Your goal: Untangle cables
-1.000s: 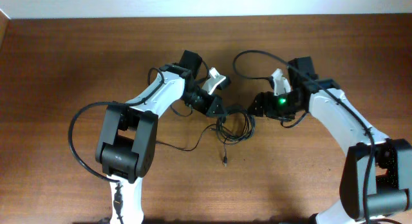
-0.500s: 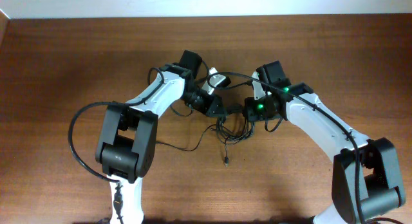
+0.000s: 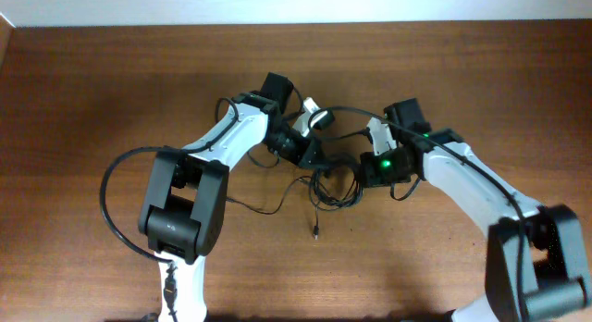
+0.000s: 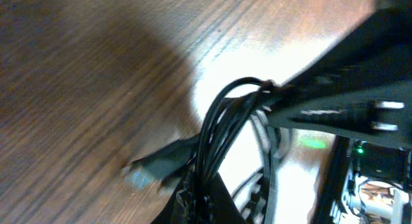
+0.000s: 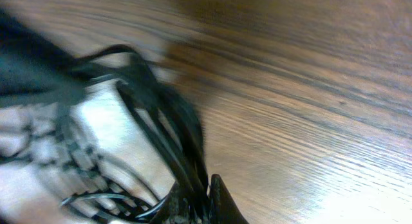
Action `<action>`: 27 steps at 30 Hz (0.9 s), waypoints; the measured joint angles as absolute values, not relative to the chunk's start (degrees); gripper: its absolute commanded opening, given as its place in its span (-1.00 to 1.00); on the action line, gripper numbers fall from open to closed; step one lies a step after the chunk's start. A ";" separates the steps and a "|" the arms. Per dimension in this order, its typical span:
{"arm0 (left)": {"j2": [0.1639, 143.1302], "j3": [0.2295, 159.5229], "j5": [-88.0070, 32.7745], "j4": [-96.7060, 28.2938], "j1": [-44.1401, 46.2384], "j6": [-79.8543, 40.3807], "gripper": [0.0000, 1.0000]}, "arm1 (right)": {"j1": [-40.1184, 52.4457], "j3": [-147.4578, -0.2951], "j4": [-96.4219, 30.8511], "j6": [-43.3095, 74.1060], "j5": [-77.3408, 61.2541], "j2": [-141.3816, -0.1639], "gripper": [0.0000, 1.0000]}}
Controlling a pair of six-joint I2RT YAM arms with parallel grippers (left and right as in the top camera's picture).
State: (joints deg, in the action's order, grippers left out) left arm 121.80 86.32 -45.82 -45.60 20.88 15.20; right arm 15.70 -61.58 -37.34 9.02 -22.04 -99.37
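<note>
The cables (image 3: 335,185) are a small tangle of thin black cords at the table's middle, between my two grippers. One strand trails down to a small plug (image 3: 314,235). My left gripper (image 3: 314,160) is shut on a bundle of the cables (image 4: 222,121) at the tangle's left side. My right gripper (image 3: 359,169) is shut on several strands of the cables (image 5: 177,130) at the right side. In the left wrist view a plug with a blue tip (image 4: 145,171) lies on the wood beside my fingers.
The wooden table (image 3: 102,91) runs to a pale wall along the top edge. Thick black arm cables (image 3: 356,109) loop beside the left arm's base (image 3: 116,211) and over the right arm.
My right gripper has moved in to the tangle's right side and shut on its strands. The trailing plug has shifted slightly left and down. The left gripper stays shut in place.
</note>
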 measured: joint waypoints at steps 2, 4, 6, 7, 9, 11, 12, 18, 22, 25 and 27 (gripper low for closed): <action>121.80 86.35 -42.48 -45.17 20.73 12.21 -1.00 | 15.18 -61.60 -37.26 7.33 -26.70 -95.66 -0.92; 121.80 86.35 -37.80 -45.21 21.08 8.08 -1.00 | 15.20 -61.73 -37.26 7.01 -28.69 -94.00 -0.92; 121.80 86.35 -32.21 -45.15 21.17 4.21 -1.00 | 15.20 -61.76 -37.52 6.79 -29.93 -93.73 -0.92; 121.80 86.35 -30.65 -45.15 21.08 3.29 -1.00 | 15.20 -61.76 -37.52 6.81 -30.15 -93.71 -0.92; 121.80 86.35 -29.04 -45.08 21.04 2.31 -1.00 | 15.20 -61.76 -37.71 6.81 -30.81 -93.69 -0.92; 121.80 86.35 -28.14 -44.97 21.04 1.91 -1.00 | 15.20 -61.76 -37.71 6.83 -32.71 -93.69 -0.92; 121.80 86.35 -27.73 -44.95 21.04 1.85 -1.00 | 15.20 -61.76 -37.69 6.83 -33.32 -93.69 -0.92; 121.80 86.35 -26.68 -44.71 20.88 1.83 -1.00 | 15.20 -61.76 -34.59 10.55 -33.95 -93.69 -0.92; 121.80 86.35 -26.28 -44.56 20.75 1.65 -1.00 | 15.20 -61.80 -32.71 18.06 -33.98 -93.69 -0.92; 121.80 86.35 -26.28 -44.53 20.78 1.63 -1.00 | 15.20 -61.80 -32.69 21.34 -32.42 -93.69 -0.92; 121.80 86.35 -26.28 -44.49 20.78 1.45 -1.00 | 15.20 -61.82 -33.23 23.20 -27.38 -93.69 -0.92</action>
State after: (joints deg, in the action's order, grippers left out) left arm 121.80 86.35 -26.28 -44.49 20.78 1.45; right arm 15.20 -61.82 -33.23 23.20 -27.38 -93.69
